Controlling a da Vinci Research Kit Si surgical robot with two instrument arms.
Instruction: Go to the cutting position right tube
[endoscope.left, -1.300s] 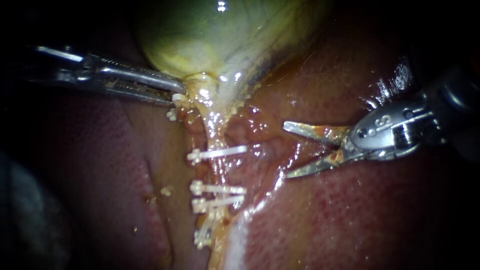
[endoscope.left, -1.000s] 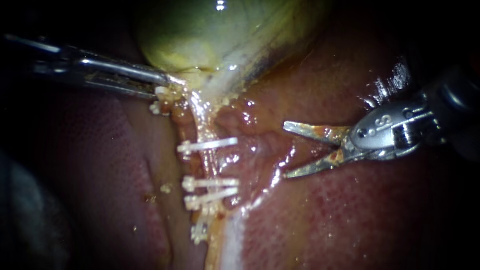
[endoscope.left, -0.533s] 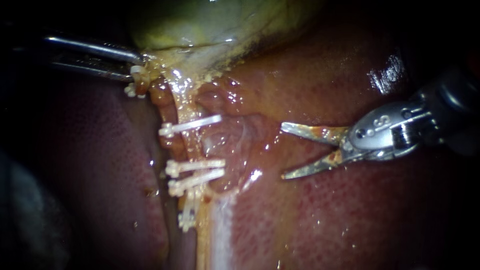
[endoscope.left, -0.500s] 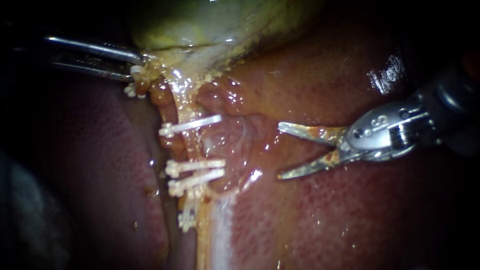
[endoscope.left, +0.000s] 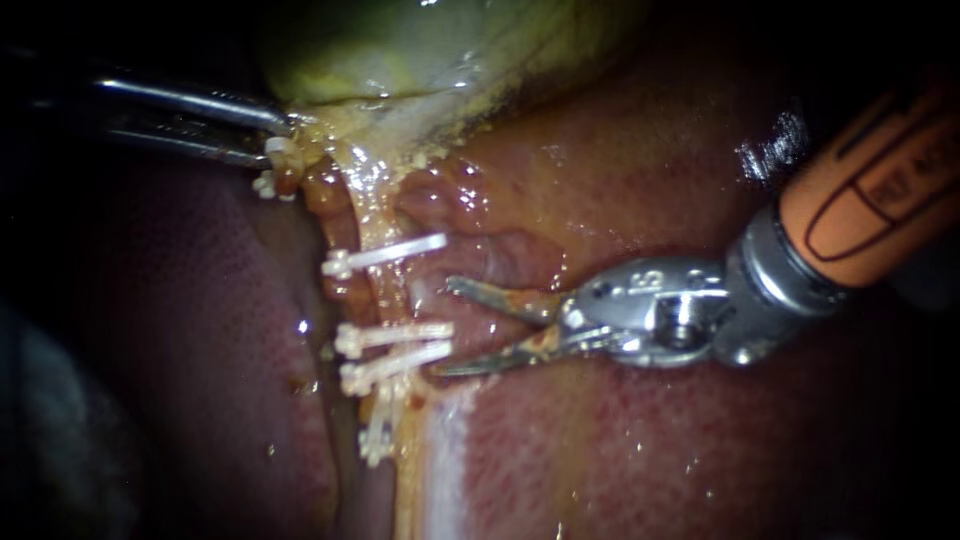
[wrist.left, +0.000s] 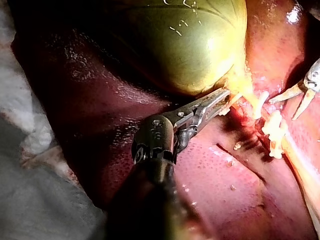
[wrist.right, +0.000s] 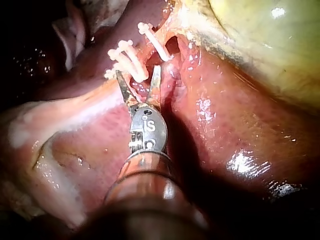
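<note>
Where the gallbladder narrows at the far side, the left instrument has its pincer clenched on the gallbladder's neck. From there the right tube runs toward the near side over the liver. One white clip crosses it and, nearer, a pair of clips. The right instrument has its pincer released and spread wide. Its tips lie just right of the tube, one level with the stretch between the single clip and the pair, the other with the pair's near edge.
</note>
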